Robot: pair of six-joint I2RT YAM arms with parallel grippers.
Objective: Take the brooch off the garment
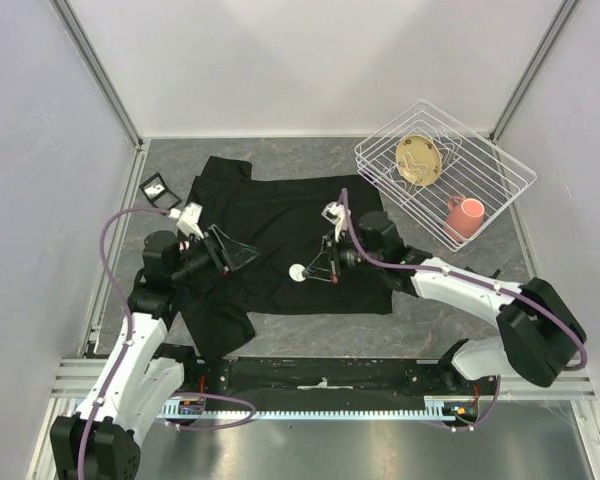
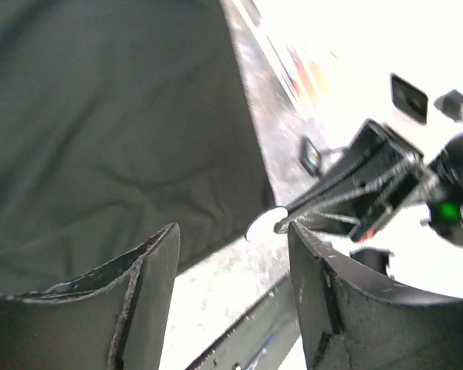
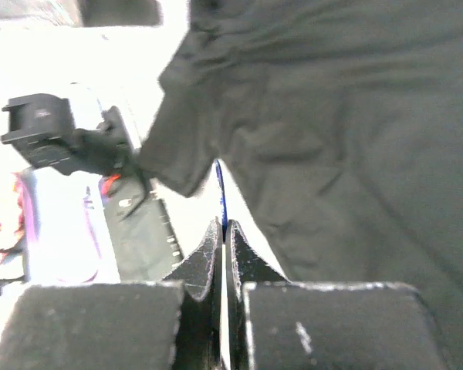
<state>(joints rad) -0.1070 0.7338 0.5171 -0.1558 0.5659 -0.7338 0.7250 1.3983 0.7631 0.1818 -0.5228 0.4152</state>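
Observation:
The black T-shirt point(image 1: 280, 240) lies spread flat on the grey table. It fills the left of the left wrist view point(image 2: 116, 131) and the right of the right wrist view point(image 3: 355, 139). My right gripper point(image 1: 310, 270) is shut on the brooch point(image 1: 296, 271), a small white disc, and holds it over the shirt's lower middle. The disc shows edge-on between the shut fingers point(image 3: 222, 196). In the left wrist view the brooch point(image 2: 266, 223) appears white at the right gripper's tips. My left gripper point(image 1: 242, 255) is open and empty over the shirt's left side, its jaws wide apart point(image 2: 231, 239).
A white wire basket point(image 1: 500, 185) at the back right holds a tan plate point(image 1: 419, 160) and a pink mug point(image 1: 465, 215). Small black-and-white square items point(image 1: 158, 190) lie at the back left. An aluminium rail point(image 1: 320, 385) runs along the table's near edge.

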